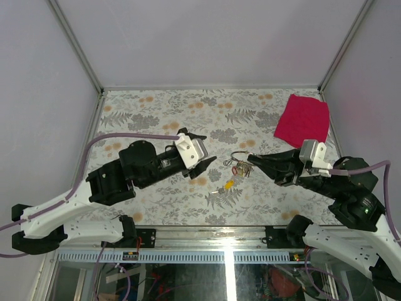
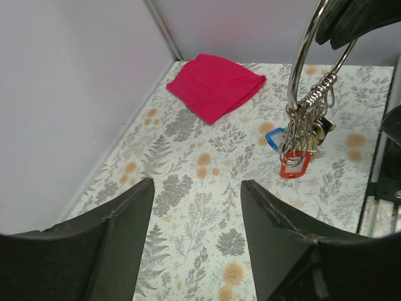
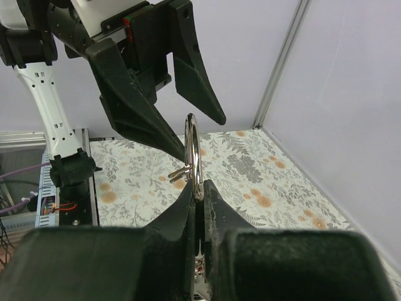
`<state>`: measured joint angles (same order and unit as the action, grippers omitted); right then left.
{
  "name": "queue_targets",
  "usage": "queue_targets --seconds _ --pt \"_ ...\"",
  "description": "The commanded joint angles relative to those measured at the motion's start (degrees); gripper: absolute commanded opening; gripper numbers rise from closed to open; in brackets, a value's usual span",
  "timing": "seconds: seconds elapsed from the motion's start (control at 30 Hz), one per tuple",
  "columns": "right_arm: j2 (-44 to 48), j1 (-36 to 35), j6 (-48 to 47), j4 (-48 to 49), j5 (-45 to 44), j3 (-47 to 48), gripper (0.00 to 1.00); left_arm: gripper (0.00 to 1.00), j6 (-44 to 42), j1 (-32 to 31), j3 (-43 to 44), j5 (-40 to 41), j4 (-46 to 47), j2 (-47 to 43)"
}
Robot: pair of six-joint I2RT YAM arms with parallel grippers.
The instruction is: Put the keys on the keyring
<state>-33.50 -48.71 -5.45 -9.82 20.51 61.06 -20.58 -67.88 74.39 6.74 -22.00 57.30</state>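
My right gripper (image 1: 249, 161) is shut on a large silver keyring (image 1: 237, 159) and holds it upright above the table. In the right wrist view the ring (image 3: 193, 147) stands pinched edge-on between the right gripper's (image 3: 198, 190) jaws. In the left wrist view the ring (image 2: 305, 56) carries several small rings and keys, among them a red head (image 2: 294, 167) and a blue head (image 2: 274, 138). A yellow-headed key (image 1: 229, 184) lies loose on the table below the ring. My left gripper (image 1: 202, 152) is open and empty, just left of the ring, its fingers (image 2: 122, 238) wide apart.
A red cloth (image 1: 302, 119) lies at the back right corner, also seen in the left wrist view (image 2: 215, 84). White walls enclose the flower-patterned table (image 1: 156, 113) on three sides. The left gripper (image 3: 164, 81) hangs close in front of the right wrist camera.
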Motion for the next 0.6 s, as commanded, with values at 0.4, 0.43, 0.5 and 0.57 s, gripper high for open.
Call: queue_targets --seconds 0.4,0.43,0.5,0.57 --pt "-2.88 0.06 2.43 -1.85 -2.07 7.41 0.00 0.63 -22.40 -17.75 -11.81 26.57 24.11 -3.71" --pt "-2.85 0.06 2.58 -1.85 -2.06 7.48 0.00 0.63 -22.74 -18.07 -12.22 26.24 24.53 -4.03" --pt "-2.75 0.02 3.00 -1.71 -2.05 7.49 0.00 0.64 -23.03 -18.80 -12.51 26.11 24.79 -4.12" --pt "-2.65 0.02 3.37 -1.47 -1.86 7.50 0.00 0.65 -23.74 -19.40 -12.63 26.58 25.50 -3.99"
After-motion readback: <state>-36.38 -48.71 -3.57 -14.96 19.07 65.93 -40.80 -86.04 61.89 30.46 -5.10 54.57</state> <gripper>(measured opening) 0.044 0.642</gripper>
